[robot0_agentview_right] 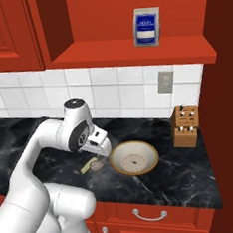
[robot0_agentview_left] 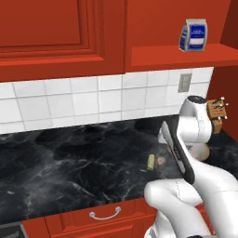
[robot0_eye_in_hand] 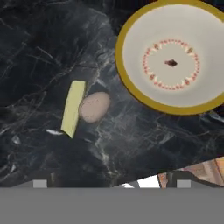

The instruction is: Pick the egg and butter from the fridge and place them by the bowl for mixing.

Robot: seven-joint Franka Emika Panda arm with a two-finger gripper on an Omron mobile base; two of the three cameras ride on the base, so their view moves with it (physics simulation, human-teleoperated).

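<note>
Left base view: pale-yellow rectangular butter stick [robot0_agentview_left: 150, 162] lies on the black marble table [robot0_agentview_left: 69, 162], small brownish-pink oval egg [robot0_agentview_left: 161, 161] just beside it on the right. White arm covers most of the shallow round tan bowl [robot0_agentview_left: 202, 150]; only a cream sliver shows past it. Wooden knife block [robot0_agentview_left: 217, 113] sits at the back right corner, blue-and-white carton [robot0_agentview_left: 193, 35] on the red shelf above.

Right base view: bowl [robot0_agentview_right: 134, 158] sits in full view on the table [robot0_agentview_right: 183, 172], cream inside with a small dotted ring. Egg [robot0_agentview_right: 96, 166] and butter stick [robot0_agentview_right: 86, 166] lie just left of the bowl, partly under the hand; looks like they touch, hard to tell here. Knife block [robot0_agentview_right: 185, 126] stands right of the bowl, apart from it.

Hand view: butter stick [robot0_eye_in_hand: 73, 108] lies flat, egg [robot0_eye_in_hand: 94, 106] touching its long side. Bowl [robot0_eye_in_hand: 173, 56] is near the egg, a gap of bare table [robot0_eye_in_hand: 35, 52] between them. Fingers [robot0_eye_in_hand: 40, 183] are spread wide, holding nothing, above the table.
</note>
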